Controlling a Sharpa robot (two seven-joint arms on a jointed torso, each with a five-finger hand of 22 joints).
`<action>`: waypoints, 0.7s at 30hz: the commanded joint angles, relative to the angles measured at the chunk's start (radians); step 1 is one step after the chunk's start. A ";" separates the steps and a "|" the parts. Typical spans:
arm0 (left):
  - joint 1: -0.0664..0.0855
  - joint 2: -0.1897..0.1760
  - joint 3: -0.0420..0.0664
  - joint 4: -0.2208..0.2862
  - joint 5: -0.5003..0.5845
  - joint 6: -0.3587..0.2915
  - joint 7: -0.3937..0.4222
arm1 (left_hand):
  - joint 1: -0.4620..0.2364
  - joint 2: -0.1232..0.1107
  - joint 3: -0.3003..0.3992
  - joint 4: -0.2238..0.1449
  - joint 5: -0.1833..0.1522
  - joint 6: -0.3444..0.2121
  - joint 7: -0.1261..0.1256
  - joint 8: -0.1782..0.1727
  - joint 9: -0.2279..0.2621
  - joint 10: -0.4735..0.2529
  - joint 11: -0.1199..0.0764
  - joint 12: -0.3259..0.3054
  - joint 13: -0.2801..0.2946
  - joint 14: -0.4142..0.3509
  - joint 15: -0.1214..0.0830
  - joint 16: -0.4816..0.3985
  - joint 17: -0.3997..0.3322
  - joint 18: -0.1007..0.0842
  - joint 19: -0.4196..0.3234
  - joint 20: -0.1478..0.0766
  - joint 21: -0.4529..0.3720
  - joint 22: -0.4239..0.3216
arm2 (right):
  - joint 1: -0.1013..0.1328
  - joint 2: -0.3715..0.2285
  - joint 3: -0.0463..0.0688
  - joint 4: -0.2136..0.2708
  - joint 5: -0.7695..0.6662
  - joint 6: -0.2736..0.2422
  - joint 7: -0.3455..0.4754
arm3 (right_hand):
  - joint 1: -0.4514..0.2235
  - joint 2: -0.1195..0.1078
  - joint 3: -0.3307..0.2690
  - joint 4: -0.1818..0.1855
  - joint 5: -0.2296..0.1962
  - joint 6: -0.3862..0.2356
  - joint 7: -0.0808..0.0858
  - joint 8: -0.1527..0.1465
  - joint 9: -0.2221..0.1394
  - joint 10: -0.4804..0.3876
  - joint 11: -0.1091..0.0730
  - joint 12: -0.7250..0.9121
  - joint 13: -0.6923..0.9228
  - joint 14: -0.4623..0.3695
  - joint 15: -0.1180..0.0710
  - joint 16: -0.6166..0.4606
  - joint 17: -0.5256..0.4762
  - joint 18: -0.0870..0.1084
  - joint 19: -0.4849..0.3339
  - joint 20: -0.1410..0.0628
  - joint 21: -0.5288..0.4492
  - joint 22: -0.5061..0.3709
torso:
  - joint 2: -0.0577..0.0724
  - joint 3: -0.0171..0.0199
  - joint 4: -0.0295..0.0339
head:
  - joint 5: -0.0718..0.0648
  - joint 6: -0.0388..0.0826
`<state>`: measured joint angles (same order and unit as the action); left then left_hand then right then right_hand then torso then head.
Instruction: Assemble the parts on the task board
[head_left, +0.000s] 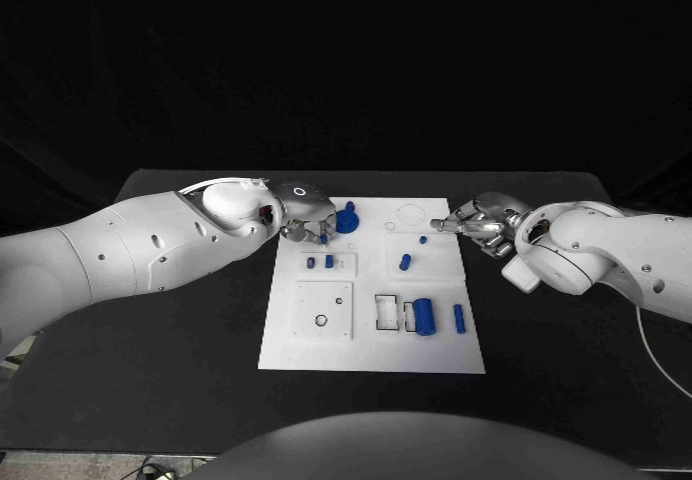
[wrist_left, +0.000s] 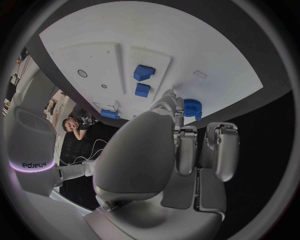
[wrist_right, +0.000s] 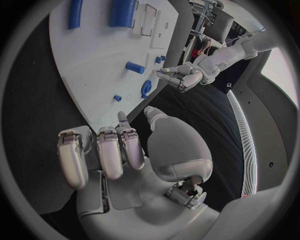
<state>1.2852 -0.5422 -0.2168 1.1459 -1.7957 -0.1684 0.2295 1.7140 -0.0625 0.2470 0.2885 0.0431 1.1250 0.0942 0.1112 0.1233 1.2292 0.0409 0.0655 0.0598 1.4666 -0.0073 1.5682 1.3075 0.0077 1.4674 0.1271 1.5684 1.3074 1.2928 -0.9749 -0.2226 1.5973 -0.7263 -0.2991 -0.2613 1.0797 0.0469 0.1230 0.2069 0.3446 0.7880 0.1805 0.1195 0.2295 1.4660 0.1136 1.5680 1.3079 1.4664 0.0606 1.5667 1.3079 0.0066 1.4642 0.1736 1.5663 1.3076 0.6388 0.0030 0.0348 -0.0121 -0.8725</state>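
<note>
The white task board (head_left: 372, 345) lies mid-table. At its far left stands a blue gear-like part (head_left: 348, 217) (wrist_left: 192, 107) (wrist_right: 147, 88). My left hand (head_left: 307, 222) (wrist_left: 169, 150) (wrist_right: 184, 76) hovers right beside it with its fingers curled in and one fingertip (wrist_left: 172, 100) reaching up to the gear; a small blue peg is in its grasp. My right hand (head_left: 479, 225) (wrist_right: 125, 150) sits at the board's far right edge, fingers folded and holding nothing. A small blue peg (head_left: 423, 239) and a short blue cylinder (head_left: 405, 263) lie between the hands.
Two small blue blocks (head_left: 319, 262) (wrist_left: 143, 81) sit in a raised plate on the left. Nearer me are a black ring (head_left: 320, 321), a rectangular slot (head_left: 387, 311), a large blue cylinder (head_left: 423, 315) and a blue rod (head_left: 459, 319). Black table surrounds the board.
</note>
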 joint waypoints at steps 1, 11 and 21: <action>0.000 0.002 0.000 0.001 -0.003 0.012 0.011 | 0.002 0.006 0.007 -0.001 0.007 -0.002 -0.004 -0.001 0.002 -0.005 -0.003 -0.006 0.001 0.104 0.005 0.003 0.263 -0.008 0.103 -0.002 0.002 0.263 | -0.001 0.001 0.000 0.000 -0.003 0.014 0.003 | 0.010 -0.001 -0.008 0.000 0.005 0.002 0.006 0.005 0.001 0.105 0.006 0.003 0.263 0.104 0.009 0.004 0.263 -0.007 0.107 0.005 0.004 0.263 | 0.000 -0.0001 -0.0003 | 0.000 0.000; -0.009 0.007 0.000 -0.002 -0.003 0.010 0.013 | 0.000 0.006 0.009 -0.001 0.007 -0.004 -0.005 -0.003 0.001 -0.009 -0.004 -0.006 0.001 0.104 0.004 0.003 0.263 -0.008 0.103 -0.002 0.002 0.263 | -0.001 0.000 0.000 0.001 -0.003 0.016 0.002 | 0.010 -0.001 -0.008 0.000 0.005 0.002 0.006 0.005 0.001 0.105 0.006 0.003 0.263 0.104 0.009 0.004 0.263 -0.007 0.107 0.005 0.004 0.263 | 0.001 -0.0009 -0.0009 | 0.000 0.000; -0.010 0.010 0.000 -0.008 -0.006 0.012 0.015 | 0.000 0.006 0.010 -0.001 0.007 -0.004 -0.006 -0.004 0.001 -0.011 -0.004 -0.006 0.001 0.104 0.003 0.003 0.263 -0.008 0.103 -0.002 0.002 0.263 | -0.001 -0.001 0.000 0.002 -0.003 0.018 -0.001 | 0.010 -0.001 -0.008 0.000 0.005 0.002 0.006 0.005 0.001 0.105 0.006 0.003 0.263 0.104 0.009 0.004 0.263 -0.007 0.107 0.005 0.004 0.263 | 0.001 -0.0003 0.0001 | -0.002 0.000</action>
<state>1.2753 -0.5353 -0.2166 1.1368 -1.7960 -0.1684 0.2318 1.7140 -0.0626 0.2500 0.2854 0.0464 1.1250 0.0942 0.1062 0.1236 1.2237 0.0391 0.0655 0.0603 1.4666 -0.0073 1.5682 1.3075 0.0077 1.4673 0.1271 1.5684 1.3074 1.2927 -0.9755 -0.2226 1.5980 -0.7260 -0.2977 -0.2622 1.0797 0.0469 0.1230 0.2069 0.3446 0.7880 0.1805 0.1195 0.2293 1.4660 0.1136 1.5680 1.3076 1.4664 0.0606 1.5667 1.3077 0.0066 1.4642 0.1736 1.5663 1.3074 0.6399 0.0023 0.0344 -0.0134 -0.8725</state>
